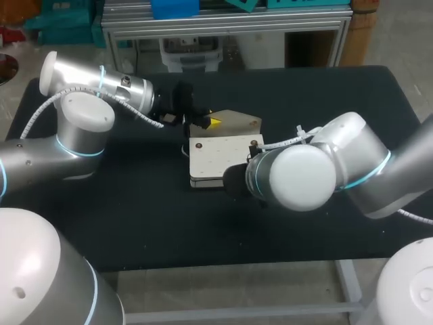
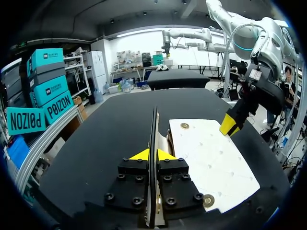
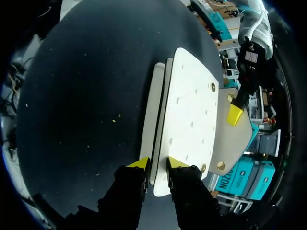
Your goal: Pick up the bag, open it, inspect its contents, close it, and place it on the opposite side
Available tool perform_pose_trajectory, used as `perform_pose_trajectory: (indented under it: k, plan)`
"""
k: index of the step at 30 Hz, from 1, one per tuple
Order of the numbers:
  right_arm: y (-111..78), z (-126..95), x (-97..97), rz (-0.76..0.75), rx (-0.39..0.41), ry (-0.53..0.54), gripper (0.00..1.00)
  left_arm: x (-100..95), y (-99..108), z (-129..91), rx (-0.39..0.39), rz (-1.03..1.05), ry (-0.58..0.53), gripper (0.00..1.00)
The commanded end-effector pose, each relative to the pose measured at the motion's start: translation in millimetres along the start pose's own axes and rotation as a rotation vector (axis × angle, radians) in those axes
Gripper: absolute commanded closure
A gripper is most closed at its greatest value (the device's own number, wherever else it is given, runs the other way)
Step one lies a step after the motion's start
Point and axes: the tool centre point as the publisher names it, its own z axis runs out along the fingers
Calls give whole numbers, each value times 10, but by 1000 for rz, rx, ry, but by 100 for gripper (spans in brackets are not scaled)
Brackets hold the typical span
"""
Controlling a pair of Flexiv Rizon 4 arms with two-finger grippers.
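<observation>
Bag [image 1: 223, 159], white and flat, near the middle of the black bench [image 1: 135, 223], body down on the surface, flap [image 1: 237, 120] open and standing up on the far side. On that flap, left end effector [image 2: 152, 155], closed tight: in the left wrist view the thin flap shows edge-on between the two yellow tips, pressed from either side with almost no gap. Reaches in from the left to about the middle of the bench.

At the near edge of the bag, right end effector [image 3: 158, 163], tips narrowly apart and clamped on the edge of the body, one finger against each face. Hidden in the head view under the right arm's own wrist.

Round metal snaps [image 3: 213, 87] at the corners of the bag's top panel, and more on the inner face of the flap. Rows of small dots across the white panel. Both end effectors on the one bag, at opposite edges, near each other but apart.
</observation>
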Motion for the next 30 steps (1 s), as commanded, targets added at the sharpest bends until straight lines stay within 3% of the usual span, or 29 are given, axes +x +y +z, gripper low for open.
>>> perform_pose_trajectory:
  k: [1,10,12,14,30]
  plan:
    - [-19,56,18,4,-6,-265,76,-10,29,19,6,1,11,100]
    - [-71,146,-16,23,8,-281,78,6,48,62,-2,-2,30,100]
    - [-81,163,-17,33,10,-284,85,6,48,68,-2,-4,33,100]
    - [-90,178,-20,36,13,-286,100,8,47,74,-2,-4,37,100]
    - [-103,220,-29,48,11,-278,100,145,141,59,19,117,1,100]
